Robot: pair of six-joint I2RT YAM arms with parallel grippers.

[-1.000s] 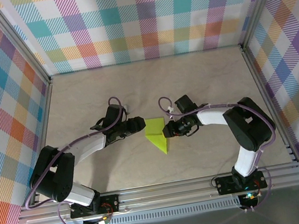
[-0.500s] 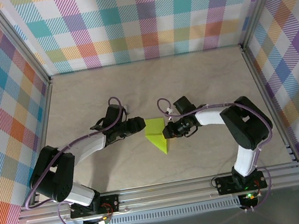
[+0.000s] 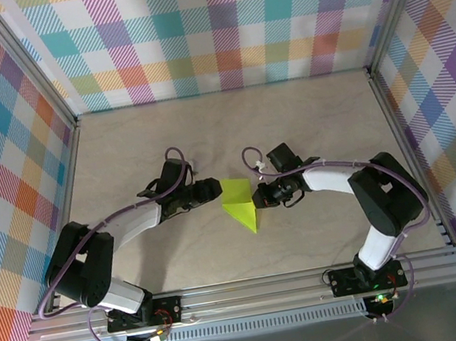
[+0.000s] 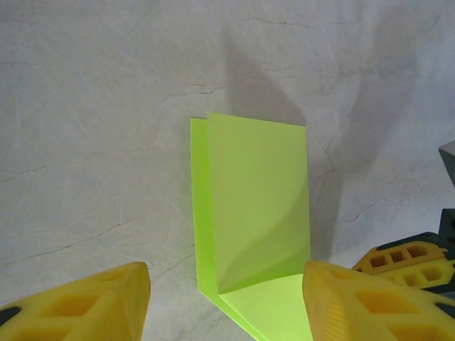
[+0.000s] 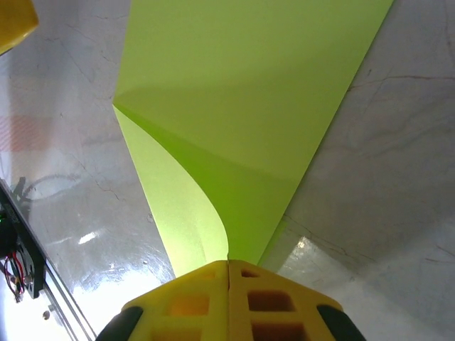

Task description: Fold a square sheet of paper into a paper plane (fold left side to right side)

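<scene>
The lime sheet of paper [image 3: 239, 201] lies at the table's middle, partly folded into a pointed shape with its tip toward the near edge. One flap [image 4: 259, 199] stands up off the table. My right gripper [image 3: 258, 198] is shut on the sheet's right edge [image 5: 234, 234], and the paper [image 5: 242, 106] spreads away from its yellow fingers [image 5: 234, 298]. My left gripper [image 3: 214, 190] is open just left of the sheet, its yellow fingers [image 4: 78, 305] wide apart beside the paper's far part without touching it.
Bare marbled tabletop [image 3: 231, 136] surrounds the paper. Plaid walls close off the back and sides, with metal frame posts [image 3: 387, 112] along the edges. An aluminium rail [image 3: 246, 292] runs along the near edge by the arm bases.
The right gripper has drawn back slightly to the right with the paper's edge in it, lifting the flap higher. The left arm has stayed still.
</scene>
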